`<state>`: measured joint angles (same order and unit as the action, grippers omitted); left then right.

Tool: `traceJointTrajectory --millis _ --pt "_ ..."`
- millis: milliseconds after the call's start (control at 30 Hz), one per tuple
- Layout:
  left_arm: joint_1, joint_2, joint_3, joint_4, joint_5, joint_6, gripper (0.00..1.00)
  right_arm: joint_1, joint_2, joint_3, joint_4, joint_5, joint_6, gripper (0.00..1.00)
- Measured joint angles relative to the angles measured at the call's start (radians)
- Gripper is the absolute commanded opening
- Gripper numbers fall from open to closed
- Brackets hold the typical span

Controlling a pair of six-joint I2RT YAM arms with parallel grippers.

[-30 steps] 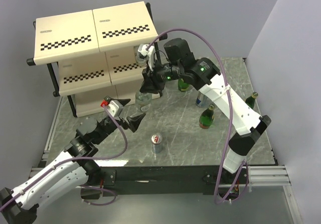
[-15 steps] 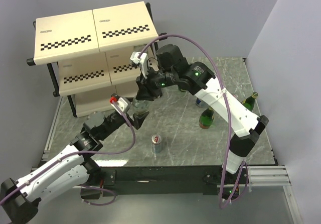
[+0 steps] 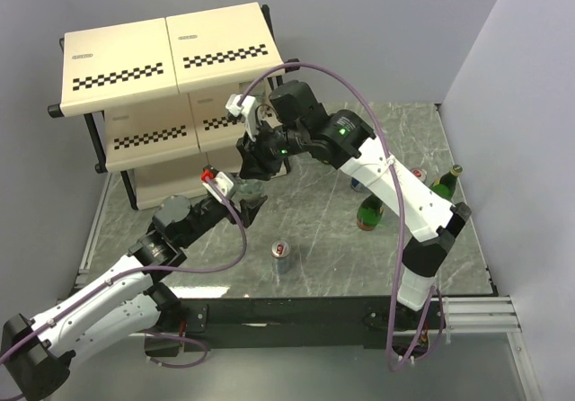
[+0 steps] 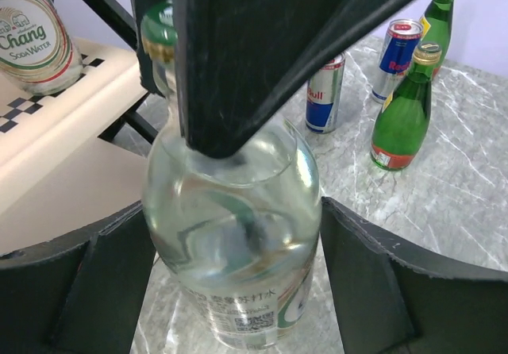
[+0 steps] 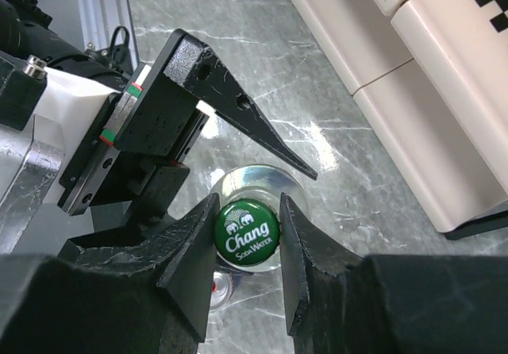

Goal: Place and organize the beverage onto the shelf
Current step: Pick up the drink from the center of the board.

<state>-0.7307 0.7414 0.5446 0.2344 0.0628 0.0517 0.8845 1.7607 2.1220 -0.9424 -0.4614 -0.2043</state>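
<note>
Short clear glass bottle (image 4: 234, 243) with a green Chang cap stands upright: long axis vertical, cap up, label low on the body. It is over the grey marble table (image 3: 341, 257) just in front of the three-tier cream and checkered shelf (image 3: 144, 55). Its base is well clear of the table.

Right gripper (image 5: 248, 211) comes down from above, its fingers clamped on the neck just under the cap. Left gripper (image 4: 234, 282) reaches in from the near side, jaws spread wide around the bottle's body. Its pads are right at the glass; can't tell if they press.

A black frame tube of the shelf is close behind the bottle. A second clear Chang soda bottle (image 4: 36, 32) sits on a cream tier. To the right, well apart, are two slim blue-silver cans (image 4: 324, 92) and two tall green glass bottles (image 4: 405, 112), all upright. One more lone can (image 3: 282, 255) stands near the table's front edge.
</note>
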Motion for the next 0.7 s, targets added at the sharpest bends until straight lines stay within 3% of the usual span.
traceJointTrajectory --millis 233,467,700 --pt "0.0 0.008 0.002 -0.005 -0.007 0.01 0.69 0.016 0.002 0.0 -0.005 0.036 -0.012 0.0" --pt "0.0 0.035 0.019 -0.017 -0.01 0.012 0.79 0.028 0.002 0.0 -0.008 0.076 -0.025 0.0" --pt "0.0 0.035 0.019 -0.023 -0.016 0.012 0.78 0.031 0.002 0.0 -0.008 0.077 -0.025 0.0"
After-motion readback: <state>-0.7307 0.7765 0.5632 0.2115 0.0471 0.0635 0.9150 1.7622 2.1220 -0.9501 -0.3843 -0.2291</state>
